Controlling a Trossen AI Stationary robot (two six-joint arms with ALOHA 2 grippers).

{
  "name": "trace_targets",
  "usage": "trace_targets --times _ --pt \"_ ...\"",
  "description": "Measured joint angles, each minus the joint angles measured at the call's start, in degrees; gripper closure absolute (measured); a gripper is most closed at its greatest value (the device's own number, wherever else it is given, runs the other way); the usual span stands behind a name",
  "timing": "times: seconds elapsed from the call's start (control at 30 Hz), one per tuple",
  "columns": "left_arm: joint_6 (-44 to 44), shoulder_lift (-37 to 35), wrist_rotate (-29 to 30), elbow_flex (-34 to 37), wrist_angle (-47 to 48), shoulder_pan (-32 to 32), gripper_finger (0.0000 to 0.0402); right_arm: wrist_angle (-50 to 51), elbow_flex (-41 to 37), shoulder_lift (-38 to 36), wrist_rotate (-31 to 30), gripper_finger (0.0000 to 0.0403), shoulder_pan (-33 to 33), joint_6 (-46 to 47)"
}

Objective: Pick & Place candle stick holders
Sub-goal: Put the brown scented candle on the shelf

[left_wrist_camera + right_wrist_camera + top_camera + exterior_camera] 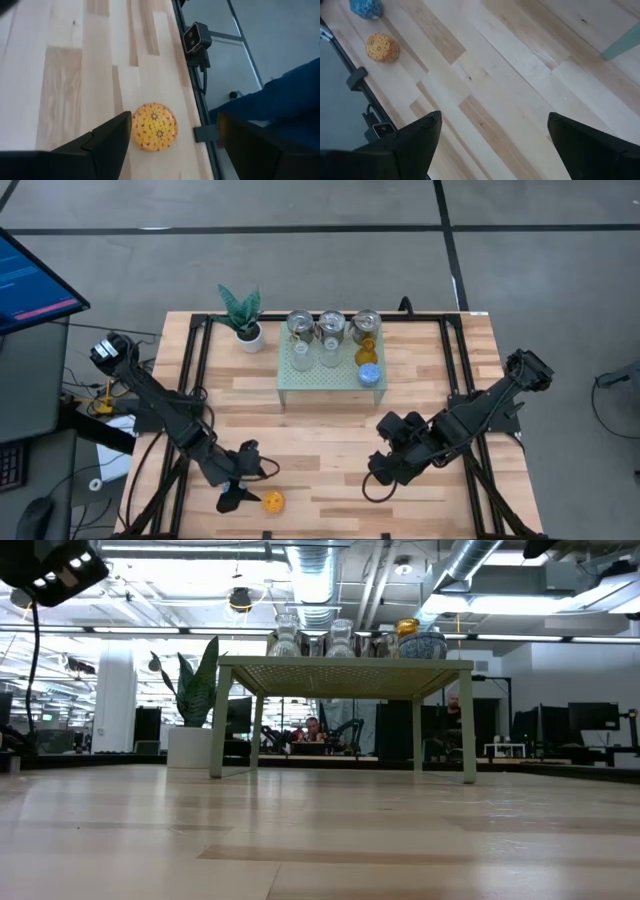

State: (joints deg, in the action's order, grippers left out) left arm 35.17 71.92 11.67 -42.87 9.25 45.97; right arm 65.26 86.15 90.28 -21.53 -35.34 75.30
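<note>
An orange patterned candle holder (pixel 273 501) rests on its base on the table near the near edge; it also shows in the left wrist view (pixel 154 126) and the right wrist view (pixel 382 47). My left gripper (pixel 238 498) is open just left of it, and the holder lies ahead between the lines of its fingers, untouched. My right gripper (pixel 385 472) is open and empty over the bare table right of centre. Three silver holders (pixel 331 323), two clear glass ones (pixel 315 357), an amber one (pixel 367 345) and a blue one (pixel 369 375) stand on the pale green stand (pixel 300 385).
A green plant in a white pot (pixel 243 320) stands left of the stand at the far side. A small blue thing (pixel 366 7) lies near the table's near edge beyond the orange holder. The black frame rail (pixel 197 95) runs along the near edge.
</note>
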Motion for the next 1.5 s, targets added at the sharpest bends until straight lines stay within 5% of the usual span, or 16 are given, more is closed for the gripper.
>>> trace_targets --times 0.3,1.5 --pt "-8.9 8.5 3.8 0.0 -12.3 0.9 0.0105 -0.2 0.0 0.0 0.1 0.0049 0.6 0.7" --pt "-11.0 20.9 2.5 0.1 -18.4 1.0 0.0105 0.2 0.0 0.0 0.2 0.0049 0.2 -0.4"
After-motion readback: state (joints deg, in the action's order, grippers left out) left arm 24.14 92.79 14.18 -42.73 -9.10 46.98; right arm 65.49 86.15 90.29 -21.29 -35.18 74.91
